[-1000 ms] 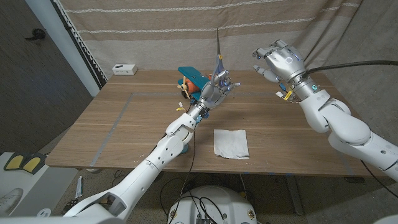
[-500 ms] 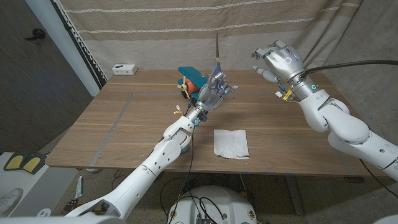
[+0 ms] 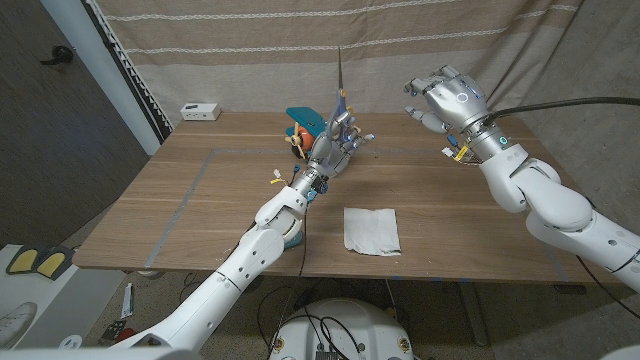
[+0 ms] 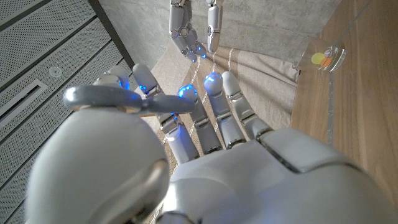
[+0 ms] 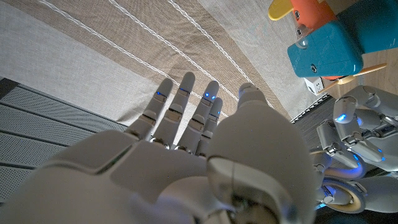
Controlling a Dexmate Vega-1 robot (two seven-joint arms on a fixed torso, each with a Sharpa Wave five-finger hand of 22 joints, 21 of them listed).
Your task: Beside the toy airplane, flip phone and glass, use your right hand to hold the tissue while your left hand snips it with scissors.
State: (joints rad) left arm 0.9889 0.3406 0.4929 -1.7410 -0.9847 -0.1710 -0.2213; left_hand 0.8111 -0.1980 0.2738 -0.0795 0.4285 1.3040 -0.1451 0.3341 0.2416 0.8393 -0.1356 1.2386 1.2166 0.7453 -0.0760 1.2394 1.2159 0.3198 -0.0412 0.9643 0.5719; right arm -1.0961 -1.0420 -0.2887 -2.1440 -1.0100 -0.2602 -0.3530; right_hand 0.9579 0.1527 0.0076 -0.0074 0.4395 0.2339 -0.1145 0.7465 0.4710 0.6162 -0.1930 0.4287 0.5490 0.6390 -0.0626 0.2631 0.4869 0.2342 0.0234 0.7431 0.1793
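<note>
My left hand (image 3: 330,147) is raised over the table's far middle and grips the scissors (image 3: 342,85), whose closed blades point straight up. Their grey handle loop (image 4: 106,99) sits against my fingers in the left wrist view. The white tissue (image 3: 371,229) lies flat on the table, nearer the front edge and apart from both hands. My right hand (image 3: 446,98) hovers high at the far right, fingers spread, holding nothing. The teal and orange toy airplane (image 3: 303,125) stands just behind my left hand. A clear glass (image 3: 459,152) stands below my right wrist.
A small white box (image 3: 200,111) sits at the wooden table's (image 3: 200,210) far left corner. A beige curtain hangs behind the table. In the right wrist view the toy airplane (image 5: 329,43) and my left hand (image 5: 354,143) appear beyond my right hand (image 5: 186,155).
My left hand has drifted a little to the left with the scissors still upright in it. The right hand and the tissue have stayed put.
</note>
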